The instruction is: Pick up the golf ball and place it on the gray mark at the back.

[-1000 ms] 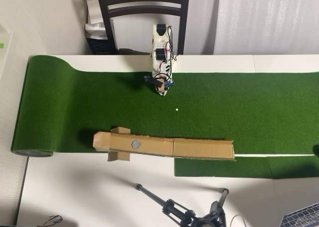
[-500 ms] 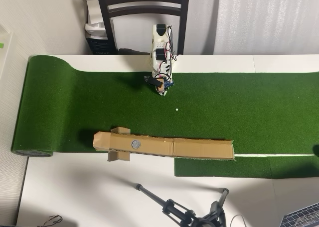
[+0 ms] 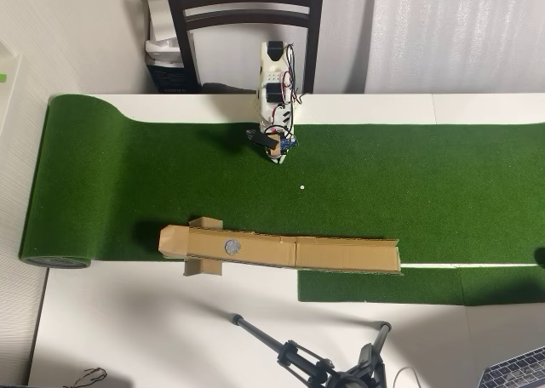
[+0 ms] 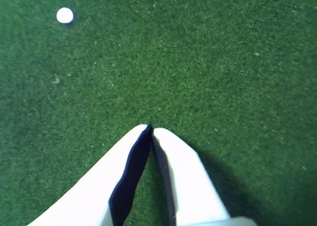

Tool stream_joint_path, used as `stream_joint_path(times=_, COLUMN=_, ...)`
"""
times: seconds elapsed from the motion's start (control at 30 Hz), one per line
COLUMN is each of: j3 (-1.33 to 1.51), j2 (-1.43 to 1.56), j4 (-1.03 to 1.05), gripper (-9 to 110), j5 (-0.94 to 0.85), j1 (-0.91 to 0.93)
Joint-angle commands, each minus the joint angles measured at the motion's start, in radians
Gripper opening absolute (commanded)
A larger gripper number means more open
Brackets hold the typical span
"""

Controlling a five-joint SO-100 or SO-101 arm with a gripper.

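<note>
The golf ball is in view in both views. The gray mark is a small round disc set in a long brown cardboard strip near the turf's lower edge in the overhead view. My gripper hangs folded close to the arm's base at the top of the green turf, well away from the strip. In the wrist view the two white fingers meet at their tips, so the gripper is shut with nothing in it, just above bare turf.
The golf ball, a tiny white dot, lies on the turf between arm and strip, also seen as the dot at upper left. A dark chair stands behind the base. A tripod lies on the white table below.
</note>
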Motion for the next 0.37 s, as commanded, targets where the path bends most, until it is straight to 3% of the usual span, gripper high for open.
stream_joint_path(times=0.0, j3=0.086, j2=0.091, j4=-0.009, gripper=0, j5=-0.002, j1=-0.002)
stream_joint_path(times=0.33, j3=0.086, j2=0.091, j4=-0.009, gripper=0, j5=-0.002, j1=-0.002)
